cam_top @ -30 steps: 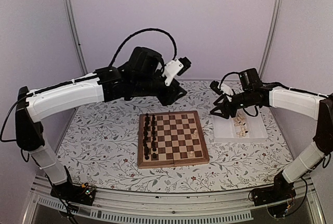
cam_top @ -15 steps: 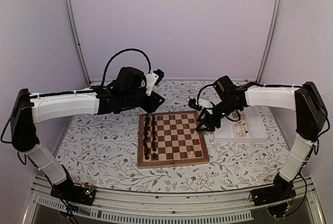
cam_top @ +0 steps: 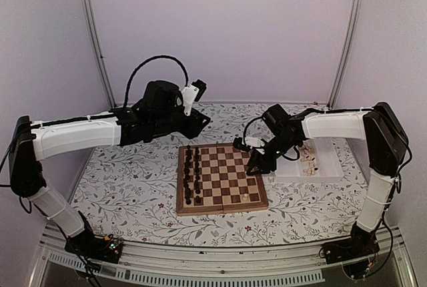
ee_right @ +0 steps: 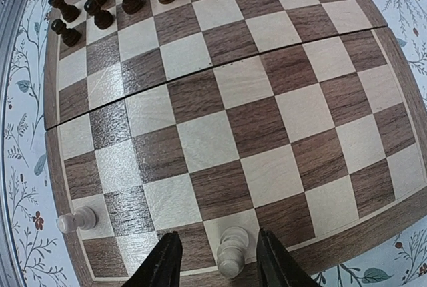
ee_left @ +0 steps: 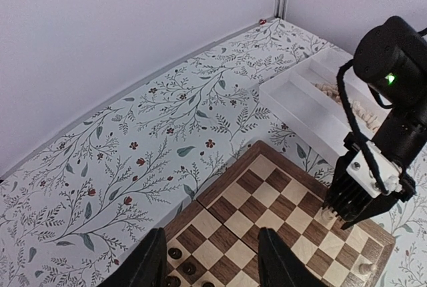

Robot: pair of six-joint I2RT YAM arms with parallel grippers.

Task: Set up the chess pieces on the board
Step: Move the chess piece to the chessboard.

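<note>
The board (cam_top: pixel 227 173) lies mid-table. My right gripper (cam_top: pixel 257 164) is low over its right edge. In the right wrist view the gripper (ee_right: pixel 220 263) is open, its fingers on either side of an upright pale chess piece (ee_right: pixel 231 250) that stands on a light square in the edge row, with gaps on both sides. A second pale piece (ee_right: pixel 77 220) stands near the board's corner (cam_top: pixel 245 195). More pale pieces (cam_top: pixel 308 157) lie in the white tray (cam_top: pixel 293 170). My left gripper (ee_left: pixel 215 263) is open and empty, above the board's far left corner (cam_top: pixel 197 123).
Two columns of dark pieces (cam_top: pixel 192 173) stand along the board's left side, seen also in the right wrist view (ee_right: pixel 100 0). The tray sits just right of the board. A floral cloth (cam_top: pixel 127 180) covers the table, with walls close behind and beside.
My right gripper has moved from above the tray to the board's right edge and now stands open around a pale piece. My left arm has drawn back to the left and lower.
</note>
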